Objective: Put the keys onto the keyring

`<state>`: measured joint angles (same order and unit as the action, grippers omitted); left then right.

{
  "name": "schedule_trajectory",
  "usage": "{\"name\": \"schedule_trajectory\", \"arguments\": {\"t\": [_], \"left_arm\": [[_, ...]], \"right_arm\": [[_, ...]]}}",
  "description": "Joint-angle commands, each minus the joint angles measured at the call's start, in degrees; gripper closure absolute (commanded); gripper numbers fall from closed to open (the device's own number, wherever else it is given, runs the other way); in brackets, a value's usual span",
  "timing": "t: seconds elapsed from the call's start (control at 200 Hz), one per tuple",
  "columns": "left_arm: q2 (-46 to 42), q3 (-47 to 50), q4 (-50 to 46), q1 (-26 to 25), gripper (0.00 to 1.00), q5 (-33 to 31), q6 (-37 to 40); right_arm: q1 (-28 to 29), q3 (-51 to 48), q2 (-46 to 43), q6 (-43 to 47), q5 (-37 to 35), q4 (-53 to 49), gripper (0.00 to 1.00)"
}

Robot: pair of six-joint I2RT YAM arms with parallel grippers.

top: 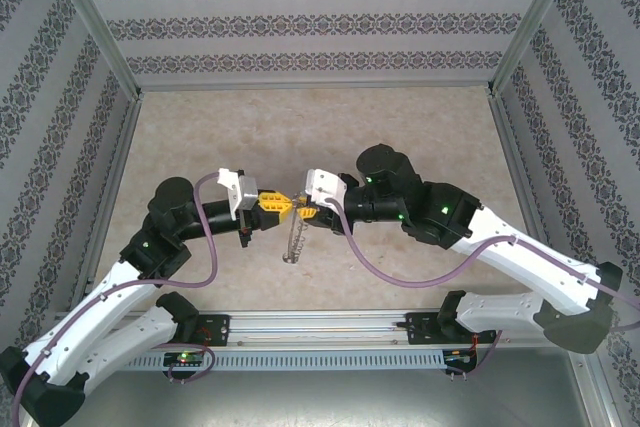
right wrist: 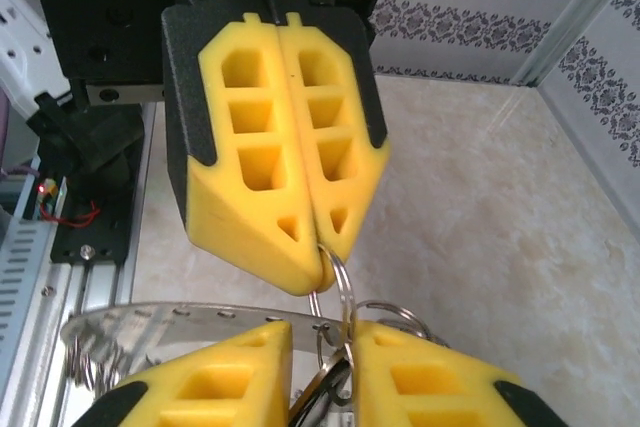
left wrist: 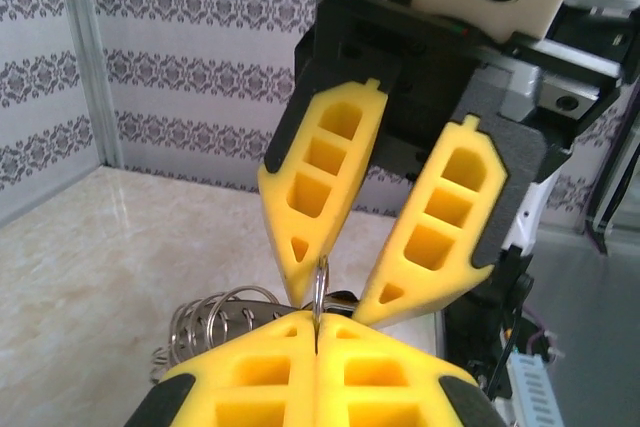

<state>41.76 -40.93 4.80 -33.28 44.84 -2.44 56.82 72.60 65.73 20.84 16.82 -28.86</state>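
Hovering nose to nose above the table [top: 400, 117], the two arms share the job. The left gripper [right wrist: 318, 245] has its fingers pressed tight together, pinching one small silvery loop [right wrist: 340, 285] at the edge of the keyring [right wrist: 170, 322]. The big flat grey ring hangs in the air off that single pinch, edge-on to the overhead camera. Facing it, the right gripper [left wrist: 338, 297] has its fingers parted in a narrow V, with the tips either side of that same loop. In its own wrist view a slim dark key [right wrist: 322, 387], or so I judge it, sits in the gap among a couple of loops, and I cannot tell whether either pad actually touches it. That's the first worry: with those fingers apart nothing visibly clamps the key, so if it isn't properly threaded it drops to the table. The second is that the whole ring rides on one thin wire between soft yellow pads, so a nudge from the right arm could swivel it or slide it out, and down it goes. Third, the fingertips of the two grippers are almost touching, so any sideways drift means they bump and the loop is levered open or twisted. Crowded neighbouring loops could also snag, or get caught in the next squeeze instead of the key. As for containers, there are none to report. The only thing carrying anything is the keyring itself, its rim fringed with little loops, a bunch of them [right wrist: 90, 362] at the far end.
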Motion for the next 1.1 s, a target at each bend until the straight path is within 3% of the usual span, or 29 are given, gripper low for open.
{"name": "schedule_trajectory", "arguments": {"t": [0.0,0.485,0.54,0.634,0.724,0.819,1.094], "left_arm": [[-1.2,0.6,12.4,0.3,1.00,2.0,-6.4],[-0.8,0.6,12.6,0.4,1.00,3.0,-6.7],[-0.5,0.2,10.2,0.3,1.00,3.2,-5.4],[0.3,-2.8,-0.5,0.3,1.00,2.7,1.1],[0.7,-6.6,-12.6,0.3,0.81,-0.1,9.2],[2.1,-10.3,-21.9,0.3,0.75,-2.0,16.0],[5.7,-14.3,-28.7,0.3,0.75,-0.7,21.7]], "right_arm": [[-0.7,-1.4,-1.6,-2.1,2.5,3.7,0.82],[-1.2,-0.9,-1.3,-1.7,2.1,5.1,0.94],[-1.2,-0.9,-1.3,-1.4,1.9,5.1,1.00],[-1.4,-0.2,-1.4,-0.7,0.6,3.9,1.00],[-1.3,1.2,-0.6,0.4,0.1,1.2,1.00],[-1.1,3.0,0.8,1.6,0.1,-2.3,1.00],[-0.7,5.3,2.9,3.1,1.5,-5.8,1.00]]}}
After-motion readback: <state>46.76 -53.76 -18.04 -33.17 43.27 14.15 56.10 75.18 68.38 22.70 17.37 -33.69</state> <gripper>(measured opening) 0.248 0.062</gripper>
